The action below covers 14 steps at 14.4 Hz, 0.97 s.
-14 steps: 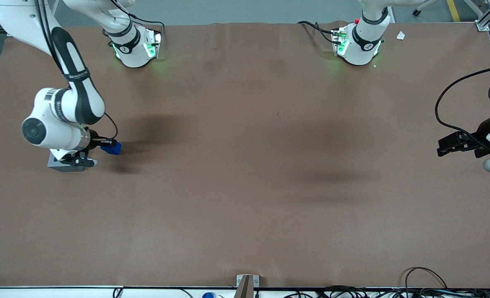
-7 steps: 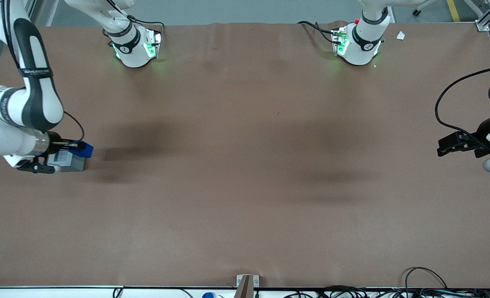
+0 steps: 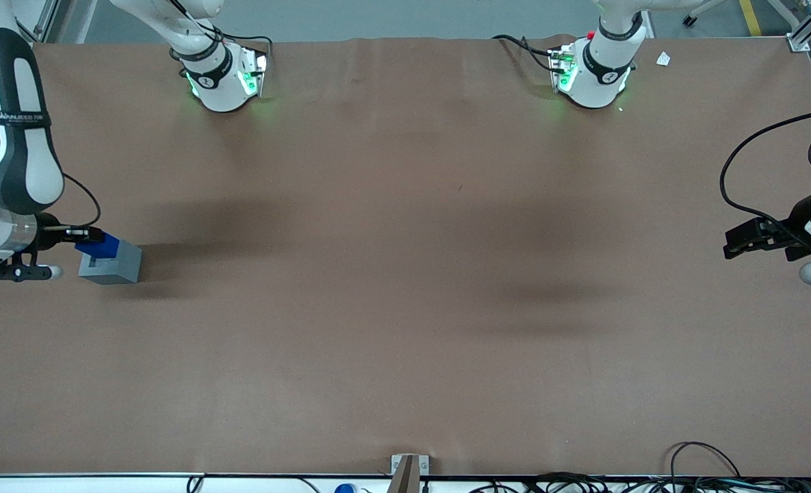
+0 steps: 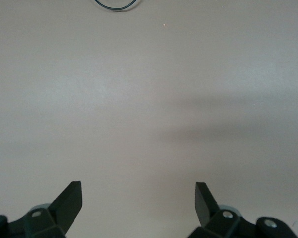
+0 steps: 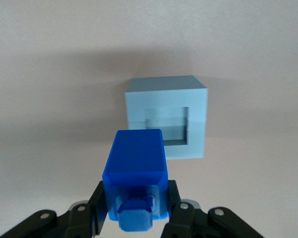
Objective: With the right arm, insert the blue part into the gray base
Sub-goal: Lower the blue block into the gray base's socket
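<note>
I had the hand (image 5: 139,218) pinching the blue part (image 5: 135,171), stub toward the wrist camera, held just above the gray base (image 3: 111,262) near the socket's (image 5: 166,124) edge, at the counter's (image 3: 405,308) working-arm end.

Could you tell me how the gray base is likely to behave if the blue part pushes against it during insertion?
The gray base sits loose on the table, nothing clamping it, so it may slide. It looks squat and flat-bottomed, so tipping seems unlikely. It looks like rigid plastic, probably light. The hand holds the blue part just above it.
</note>
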Tool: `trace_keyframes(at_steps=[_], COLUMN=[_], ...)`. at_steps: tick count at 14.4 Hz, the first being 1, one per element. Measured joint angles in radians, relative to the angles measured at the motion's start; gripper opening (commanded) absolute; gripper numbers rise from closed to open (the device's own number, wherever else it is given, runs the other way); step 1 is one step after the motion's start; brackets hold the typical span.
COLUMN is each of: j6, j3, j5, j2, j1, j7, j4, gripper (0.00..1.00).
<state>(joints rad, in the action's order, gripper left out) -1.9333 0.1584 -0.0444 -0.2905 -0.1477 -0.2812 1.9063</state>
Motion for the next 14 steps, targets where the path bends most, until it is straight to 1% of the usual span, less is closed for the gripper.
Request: trace_keyframes(at_steps=[3,14], j6=[-0.026,-0.087], j3=[0.0,-0.001], j5=[-0.018,-0.019], j2=[-0.002,-0.045], j1=[-0.017,-0.031], j7=[-0.021,-0.038], j4=[0.0,0.0], gripper=[0.04,0.04])
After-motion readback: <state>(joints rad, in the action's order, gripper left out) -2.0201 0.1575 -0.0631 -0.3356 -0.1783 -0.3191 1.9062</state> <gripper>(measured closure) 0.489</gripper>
